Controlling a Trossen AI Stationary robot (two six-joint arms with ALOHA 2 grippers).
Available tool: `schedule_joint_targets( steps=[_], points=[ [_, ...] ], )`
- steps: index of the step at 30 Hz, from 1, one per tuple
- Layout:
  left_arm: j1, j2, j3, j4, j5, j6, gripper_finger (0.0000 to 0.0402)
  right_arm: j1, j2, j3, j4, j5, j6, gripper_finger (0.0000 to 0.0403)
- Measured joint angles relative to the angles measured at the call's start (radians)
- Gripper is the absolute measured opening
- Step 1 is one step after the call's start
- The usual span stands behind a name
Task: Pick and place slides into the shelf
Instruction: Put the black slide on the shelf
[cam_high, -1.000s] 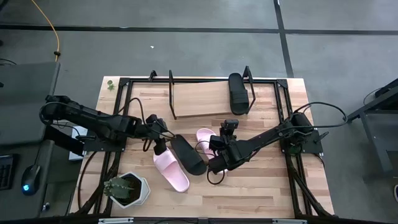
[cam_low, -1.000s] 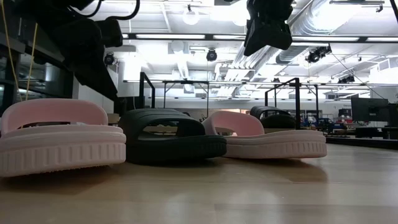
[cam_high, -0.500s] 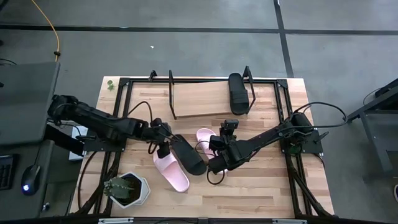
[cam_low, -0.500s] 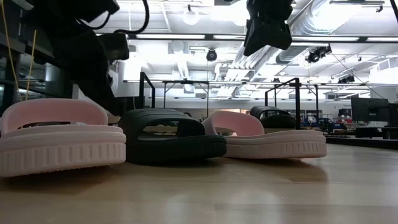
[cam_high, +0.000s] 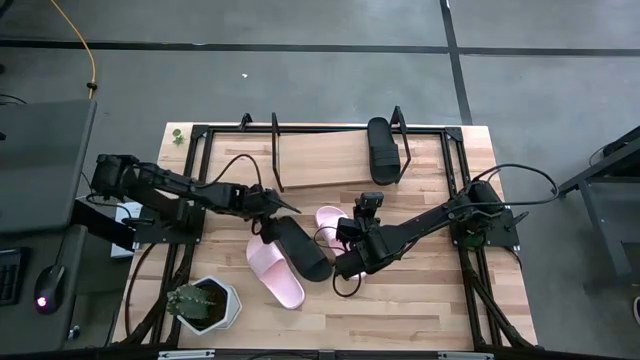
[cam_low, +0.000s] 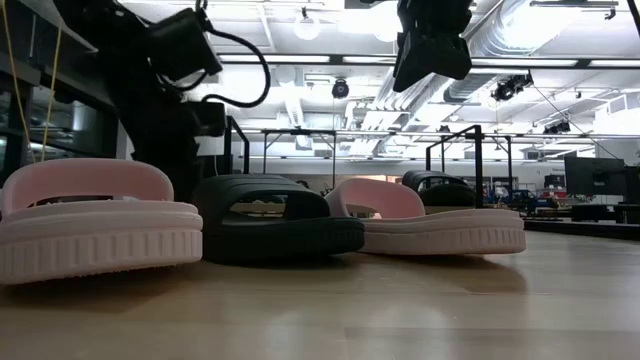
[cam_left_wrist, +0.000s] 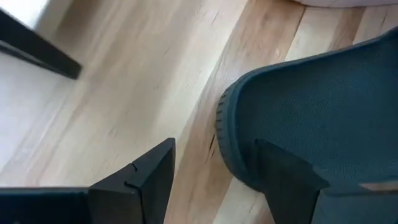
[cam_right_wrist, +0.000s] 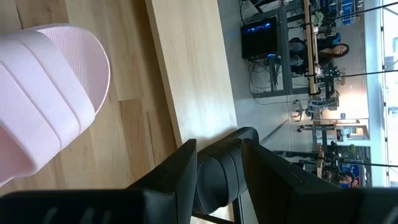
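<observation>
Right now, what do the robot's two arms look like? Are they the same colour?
Yes, both are black. The left arm and right arm are slim jointed tubes with thin black cables looping off them. The left tool ends in two flat, dark, angular fingers with a small notch mark on one. The right tool has matching dark flat fingers. No bright markings or stickers show.

The right gripper (cam_high: 352, 262) fingertips are hidden beneath its wrist. The black slide (cam_left_wrist: 311, 106) is cut off by the left wrist view's edge.
</observation>
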Motion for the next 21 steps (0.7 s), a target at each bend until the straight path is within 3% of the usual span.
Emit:
schedule_joint_targets(
  steps=[9, 21],
  points=[
    [-0.001, 0.061, 0.000, 0.118, 0.121, 0.042, 0.0207, 0.000, 0.000, 0.000, 0.001, 0.000, 0.000, 0.0119],
    [-0.001, 0.068, 0.000, 0.115, 0.125, 0.043, 0.0207, 0.000, 0.000, 0.000, 0.002, -0.004, 0.000, 0.0119]
  ],
)
